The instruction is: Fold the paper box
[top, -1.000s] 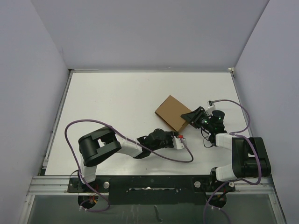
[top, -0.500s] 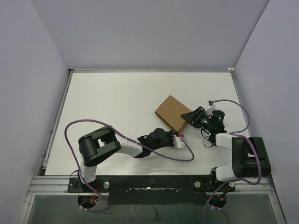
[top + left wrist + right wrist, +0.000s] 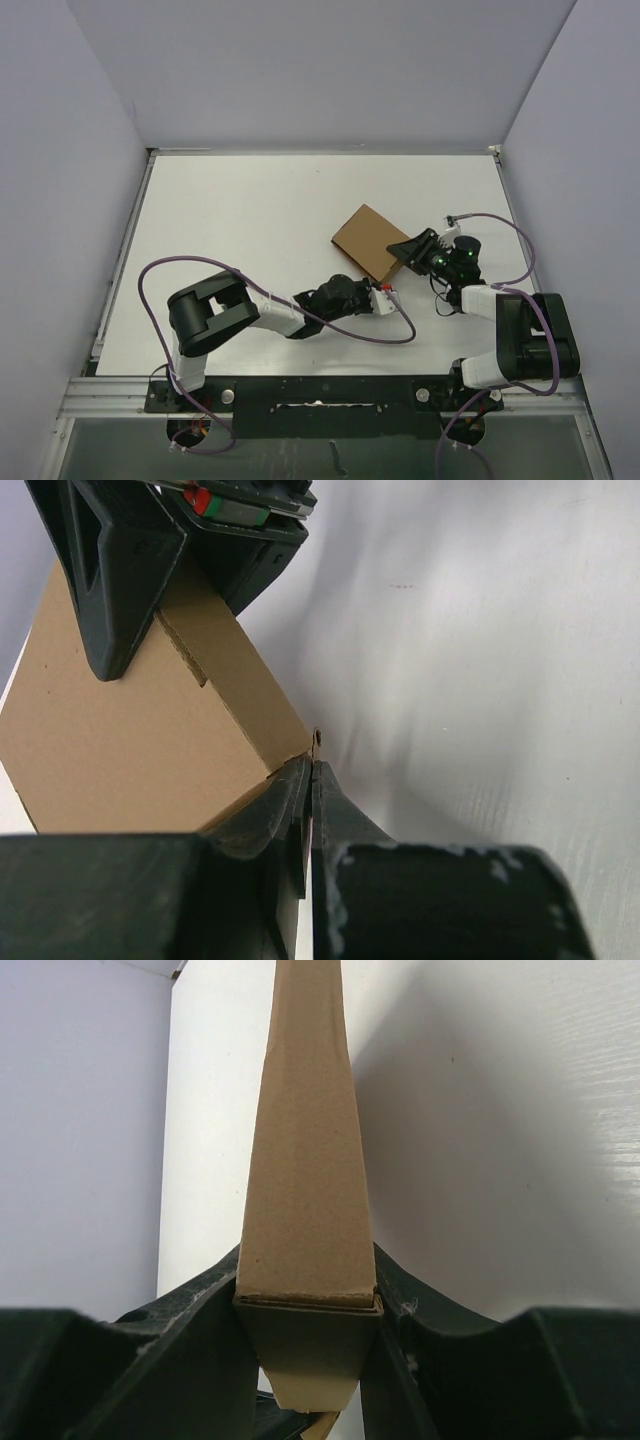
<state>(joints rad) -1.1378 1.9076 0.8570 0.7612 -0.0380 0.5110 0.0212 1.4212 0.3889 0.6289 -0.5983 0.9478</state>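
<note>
The paper box (image 3: 370, 240) is a flat brown cardboard mailer held at an angle above the white table, right of centre. My right gripper (image 3: 401, 252) is shut on its near right end; in the right wrist view the box's narrow side (image 3: 305, 1160) fills the space between both fingers. My left gripper (image 3: 391, 293) sits just below the box's near corner. In the left wrist view its jaws (image 3: 312, 768) are pressed together, tips touching that corner (image 3: 285, 742). I cannot tell whether a thin cardboard edge is pinched. The right gripper (image 3: 175, 630) shows there too, clamped on the box (image 3: 120, 750).
The white table (image 3: 240, 230) is walled by pale panels at the back and both sides. A purple cable (image 3: 400, 338) loops on the table by the left arm, and another (image 3: 520, 250) arcs around the right arm.
My left gripper's jaws have closed. The right gripper and the box have stayed put.
</note>
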